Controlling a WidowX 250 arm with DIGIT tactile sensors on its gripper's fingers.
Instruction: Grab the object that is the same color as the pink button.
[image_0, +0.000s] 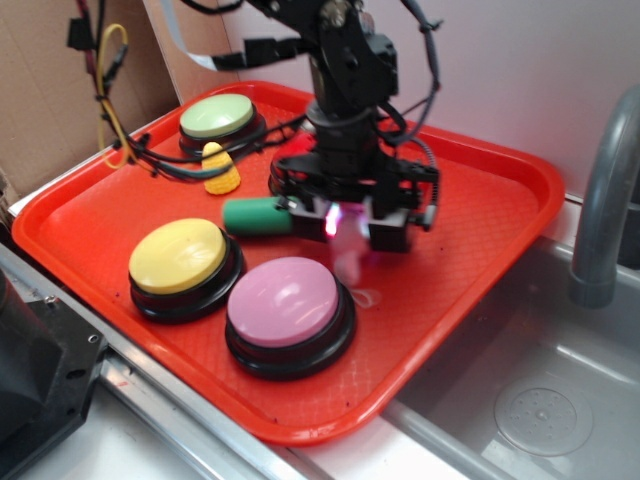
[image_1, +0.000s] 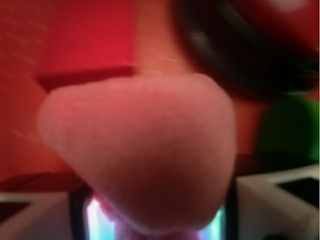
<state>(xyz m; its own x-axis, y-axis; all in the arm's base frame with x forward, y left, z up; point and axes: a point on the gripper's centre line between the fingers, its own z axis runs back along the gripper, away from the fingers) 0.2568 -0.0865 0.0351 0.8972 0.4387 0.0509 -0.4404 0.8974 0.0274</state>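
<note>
1. Looks like a play kitchen set up for robot tests.
2. Grey sink (image_0: 540, 400) at 4 o'clock, with a grey tap (image_0: 605, 200) at 3 o'clock.
3. Red tray (image_0: 470, 250) in the middle, on the counter.
4. Brown cardboard wall (image_0: 45, 110) at 10 o'clock, with loose wires (image_0: 110, 90) hanging there.

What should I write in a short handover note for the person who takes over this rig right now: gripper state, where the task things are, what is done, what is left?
Gripper: lowered over the red tray, just behind the pink button, shut on the pink plush toy, which fills the wrist view.
Toy in the exterior view: blurred pink shape hanging below the fingers, seemingly off the tray, with its white string near the tray surface.
Pink button: at the front of the tray, untouched.
Done: the right object is chosen and gripped.
Left: confirm the hold is firm and lift clear.
</note>
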